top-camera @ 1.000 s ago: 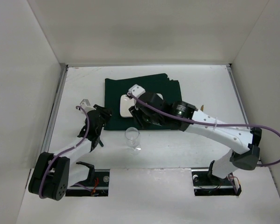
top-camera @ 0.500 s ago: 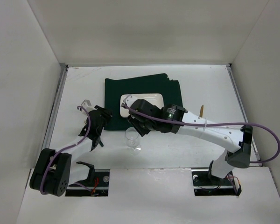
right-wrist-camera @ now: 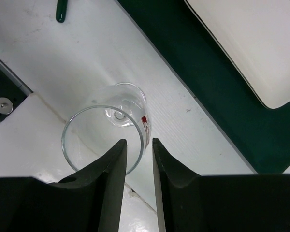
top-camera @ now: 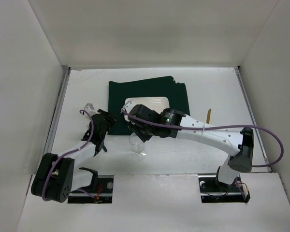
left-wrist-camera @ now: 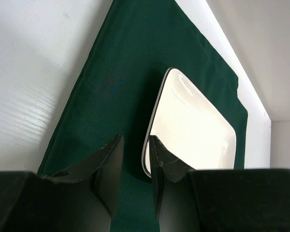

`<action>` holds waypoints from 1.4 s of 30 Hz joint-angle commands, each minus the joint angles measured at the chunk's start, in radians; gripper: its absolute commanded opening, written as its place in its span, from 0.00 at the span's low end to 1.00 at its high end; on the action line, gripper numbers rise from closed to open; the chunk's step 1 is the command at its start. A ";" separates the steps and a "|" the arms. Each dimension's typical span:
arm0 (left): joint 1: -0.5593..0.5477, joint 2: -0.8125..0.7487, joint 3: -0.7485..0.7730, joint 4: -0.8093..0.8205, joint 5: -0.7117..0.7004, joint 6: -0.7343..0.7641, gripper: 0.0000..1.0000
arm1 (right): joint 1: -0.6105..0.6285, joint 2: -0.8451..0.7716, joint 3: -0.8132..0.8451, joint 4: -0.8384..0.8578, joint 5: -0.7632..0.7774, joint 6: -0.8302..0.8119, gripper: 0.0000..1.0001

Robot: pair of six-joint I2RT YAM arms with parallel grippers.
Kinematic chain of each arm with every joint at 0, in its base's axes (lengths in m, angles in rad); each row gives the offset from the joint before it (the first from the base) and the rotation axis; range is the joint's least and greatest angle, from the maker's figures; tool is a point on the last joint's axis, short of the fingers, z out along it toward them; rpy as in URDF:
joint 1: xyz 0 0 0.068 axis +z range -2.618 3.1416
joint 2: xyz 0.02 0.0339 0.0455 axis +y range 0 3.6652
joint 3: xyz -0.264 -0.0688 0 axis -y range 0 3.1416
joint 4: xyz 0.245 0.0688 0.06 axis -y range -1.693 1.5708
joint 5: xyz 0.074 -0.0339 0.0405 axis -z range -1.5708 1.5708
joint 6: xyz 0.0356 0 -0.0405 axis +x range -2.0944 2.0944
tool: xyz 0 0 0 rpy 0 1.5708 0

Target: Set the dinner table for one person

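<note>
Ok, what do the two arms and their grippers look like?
The left arm and right arm have white shells, black joints and a purple cable along each. The left gripper and right gripper are black, with tapering fingers.

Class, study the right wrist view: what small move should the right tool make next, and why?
Probably close the right tool gently on the glass: its rim passes between the two fingers, which stand slightly apart, and the glass stands on the bare dinner table beside the green placemat.
</note>
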 commanded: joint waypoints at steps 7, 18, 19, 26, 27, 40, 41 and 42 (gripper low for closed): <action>0.008 -0.006 -0.002 0.053 0.007 -0.007 0.26 | 0.008 0.019 0.040 0.038 0.008 -0.008 0.26; 0.008 -0.003 -0.004 0.053 0.007 -0.013 0.26 | 0.008 0.029 0.047 0.030 0.079 -0.014 0.12; 0.006 -0.006 -0.004 0.053 0.008 -0.014 0.26 | 0.008 0.026 0.051 0.030 0.090 -0.014 0.12; 0.010 -0.014 -0.007 0.053 0.008 -0.018 0.27 | 0.005 -0.032 0.058 0.029 0.139 0.001 0.10; 0.010 -0.014 -0.007 0.053 0.008 -0.018 0.27 | 0.002 -0.043 0.054 0.029 0.148 0.005 0.10; -0.001 0.003 -0.004 0.061 0.010 -0.022 0.27 | -0.248 -0.282 -0.057 0.191 0.199 0.055 0.09; -0.003 0.009 -0.004 0.067 0.010 -0.022 0.27 | -0.297 -0.291 -0.064 0.216 0.199 0.047 0.09; -0.004 0.015 -0.004 0.072 0.011 -0.024 0.27 | -0.340 -0.293 -0.068 0.234 0.197 0.041 0.09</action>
